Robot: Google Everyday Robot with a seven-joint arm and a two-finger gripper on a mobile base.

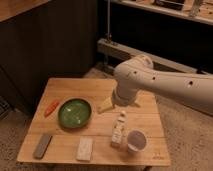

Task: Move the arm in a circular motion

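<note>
On your wooden table [75,88] the green bowl [75,113] sits left of centre, with a small orange-red carrot [51,107] just beside its left rim. Along the front edge lie a flat grey block [43,145] and, to its right, a pale rectangular pad [84,148], apart from each other. Right of these lies a small pale bottle [118,130], on its side, and just beside it on the right a light-coloured cup [136,141], its mouth up. Behind the table a grey metal beam [150,56] runs across in front of a dark wall.

The arm [165,85] comes in from your right edge of view, thick and cream-white, dotted with small dark holes, and bends down over the back right part of the table. Its wrist section hides part of the tabletop there. The bottle lies closest to it — directly in front of the wrist, with the cup a little further right.

The gripper [105,104] is the pale yellowish wedge at the arm's end, pointing almost straight down, near the bowl's right rim. It does not touch the bowl; whether it touches the table you cannot tell. Nothing shows in its grasp — and it is open.
</note>
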